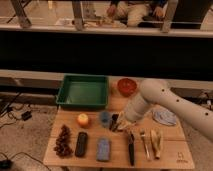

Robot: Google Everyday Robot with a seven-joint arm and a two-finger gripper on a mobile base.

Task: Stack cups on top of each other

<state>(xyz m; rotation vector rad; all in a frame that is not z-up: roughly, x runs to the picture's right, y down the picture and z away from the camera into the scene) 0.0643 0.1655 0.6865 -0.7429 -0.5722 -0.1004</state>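
Front row on the tabletop (65,159): dark red grape bunch (63,141) at left, black remote (81,144), blue sponge (103,149), black-handled knife (131,148), fork (144,144), banana (157,143) at right. Next row back — orange (83,120), then the blue cup (104,118) upright just right of it, mid-table. The gripper's dark fingers show just beside the blue cup, on its right; cups are not stacked. End effector (120,125) is up above the tabletop, fingers shut; can't tell if it touches or grips a cup. White arm (152,97) comes in from the right. Flat grey cloth (164,117) right of the arm. Farther back — green tray (83,91) at left, red bowl (127,86) beside it.
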